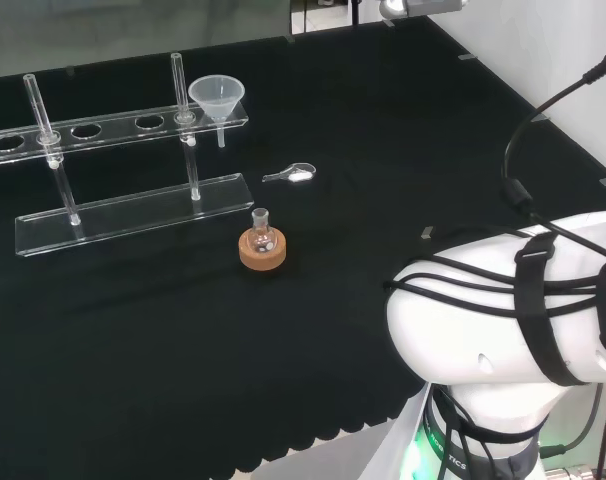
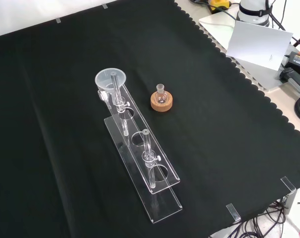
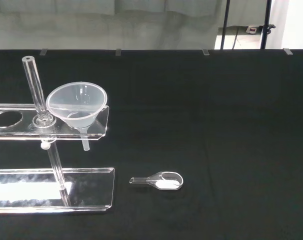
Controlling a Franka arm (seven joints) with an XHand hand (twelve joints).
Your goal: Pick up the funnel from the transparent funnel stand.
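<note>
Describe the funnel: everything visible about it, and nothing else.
The funnel is translucent, whitish plastic by its look: a wide cone with a round rim over a short narrow stem. It sits upright in the end hole of the clear stand's upper shelf, the cone resting on the shelf and the stem hanging below it, clear of the base plate. It looks empty. Right beside it rises one of the stand's posts. Nothing grips it.

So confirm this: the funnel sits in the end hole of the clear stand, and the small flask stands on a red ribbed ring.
Not quite. The funnel does sit in the end hole of the clear stand, but the small flask stands on a cork ring, as the head view shows.
</note>
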